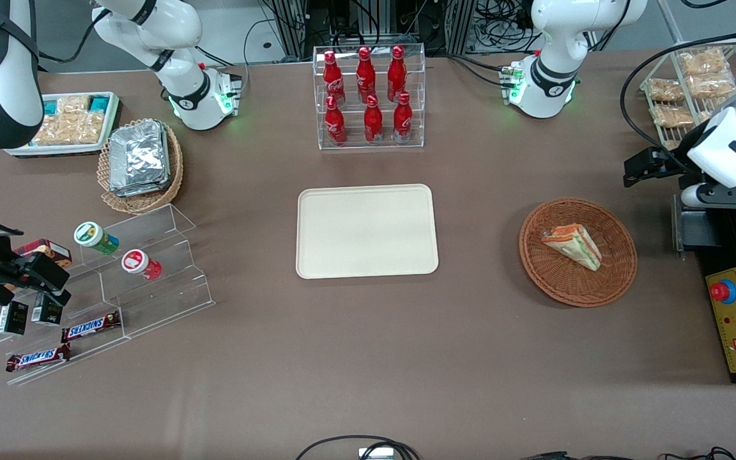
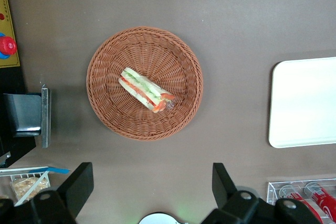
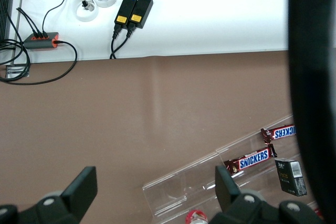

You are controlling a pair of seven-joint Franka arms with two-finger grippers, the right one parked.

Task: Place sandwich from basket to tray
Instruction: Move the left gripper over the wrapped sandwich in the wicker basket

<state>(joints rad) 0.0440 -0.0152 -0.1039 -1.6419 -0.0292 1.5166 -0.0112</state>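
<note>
The gripper (image 2: 152,192) hangs high above the desk (image 1: 368,358) with jaws spread wide and empty, positioned for descent. The sandwich (image 1: 571,246) lies in the basket (image 1: 534,255). The tray (image 1: 367,231) waits nearby, well apart.

A robotics lab: emergency-stop box (image 1: 735,319), cable-strewn equipment racks (image 1: 368,22), staged snack displays (image 1: 99,300).
</note>
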